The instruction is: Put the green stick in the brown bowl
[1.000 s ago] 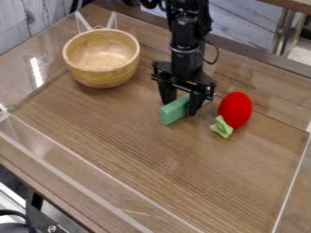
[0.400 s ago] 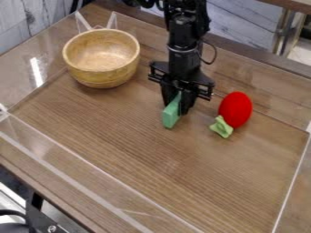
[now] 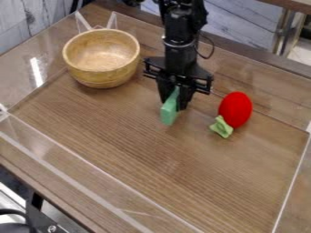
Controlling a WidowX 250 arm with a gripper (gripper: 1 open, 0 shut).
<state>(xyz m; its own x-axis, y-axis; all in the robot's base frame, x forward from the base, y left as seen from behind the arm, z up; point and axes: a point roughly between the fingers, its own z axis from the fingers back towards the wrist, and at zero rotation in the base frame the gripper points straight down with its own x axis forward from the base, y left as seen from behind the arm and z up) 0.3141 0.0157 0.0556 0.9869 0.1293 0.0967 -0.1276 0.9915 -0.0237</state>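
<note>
lab-type setting, probably — 1 robot arm (image 3: 183, 41) over a wooden tabletop (image 3: 109, 150); black cables (image 3: 27, 196) at the table's edge.

The light green stick (image 3: 169, 110) is tilted, its upper end between the jaws (image 3: 176, 91); the round tan wooden bowl (image 3: 102, 57) sits upright on the bench (image 3: 134, 150)

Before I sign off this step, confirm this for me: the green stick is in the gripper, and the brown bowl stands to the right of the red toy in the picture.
The bowl's side is wrong: the camera view shows the brown bowl to the left of the red toy. The green stick is in the gripper, as you say.
</note>
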